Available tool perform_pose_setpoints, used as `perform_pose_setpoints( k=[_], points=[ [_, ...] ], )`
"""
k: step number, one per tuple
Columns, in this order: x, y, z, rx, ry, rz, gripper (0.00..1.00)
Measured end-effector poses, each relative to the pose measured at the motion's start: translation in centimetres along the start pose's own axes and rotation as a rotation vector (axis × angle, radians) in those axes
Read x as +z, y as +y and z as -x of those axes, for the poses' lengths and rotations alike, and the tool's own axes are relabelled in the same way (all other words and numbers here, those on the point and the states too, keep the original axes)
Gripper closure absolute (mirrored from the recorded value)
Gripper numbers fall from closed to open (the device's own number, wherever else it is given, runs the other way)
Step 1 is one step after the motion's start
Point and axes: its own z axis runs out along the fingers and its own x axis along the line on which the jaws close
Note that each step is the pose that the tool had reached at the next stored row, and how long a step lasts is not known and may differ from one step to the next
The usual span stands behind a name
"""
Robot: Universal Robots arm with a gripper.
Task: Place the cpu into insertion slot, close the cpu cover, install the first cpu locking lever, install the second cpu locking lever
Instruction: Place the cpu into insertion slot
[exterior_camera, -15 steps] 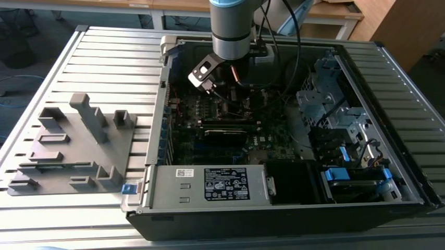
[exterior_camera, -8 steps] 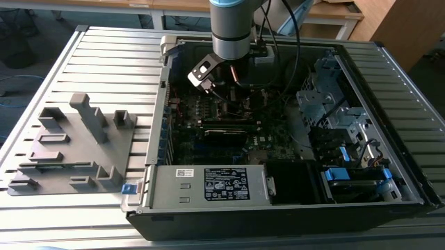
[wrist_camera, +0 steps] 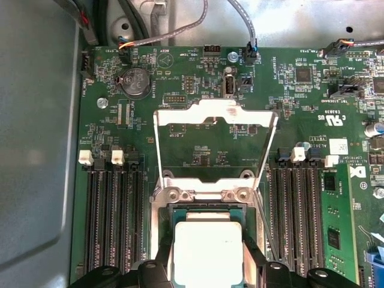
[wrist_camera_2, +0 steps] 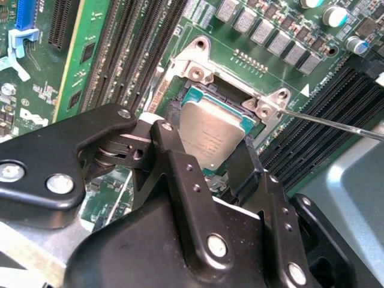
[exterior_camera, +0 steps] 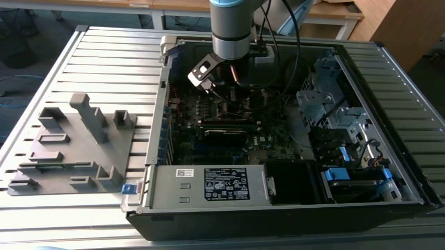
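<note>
Black fingers (wrist_camera_2: 180, 174) of the tool (wrist_camera_2: 204, 141) sit closest to the lens in the second wrist view. I read them as clamped on the cpu (wrist_camera_2: 210, 135), one finger against each of two opposite edges. The chip's dull grey top faces up and it lies squarely over the insertion slot (wrist_camera_2: 193, 94), whose rim peeks out past its far edge. I cannot tell whether it is fully seated or just above the contacts.

In the first wrist view I see the same grip: the tool (wrist_camera: 208, 267) holds the cpu (wrist_camera: 207, 249) over the insertion slot (wrist_camera: 207, 208). Beyond it the cpu cover (wrist_camera: 216, 111) is swung back, open, its cut-out middle showing the green motherboard (wrist_camera: 198, 150). Dark memory slots (wrist_camera: 114, 216) run along both sides of the socket. A thin locking lever (wrist_camera_2: 336, 123) stands free, slanting away from the socket's corner.

From the exterior view, the arm (exterior_camera: 233, 26) reaches down into the open computer case (exterior_camera: 278, 204), which lies on the slatted bench (exterior_camera: 104, 57). A grey fixture board (exterior_camera: 76, 151) rests on the exterior view's left, well apart from the case's interior.
</note>
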Motion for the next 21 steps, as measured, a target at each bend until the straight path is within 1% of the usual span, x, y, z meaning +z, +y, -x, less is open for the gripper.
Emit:
perform_pose_setpoints(
  k=[3, 6, 18, 21],
  points=[
    [0.01, 0.04, 0.00, -0.012, 0.0017, 0.0004, 0.46],
    [0.01, 0.04, 0.00, -0.013, 0.0019, 0.0004, 0.46],
    [0.11, 0.03, 0.00, -0.013, 0.0018, 0.0004, 0.46],
    [0.23, 0.00, 0.01, -0.013, 0.0011, -0.0003, 0.46]
  ],
)
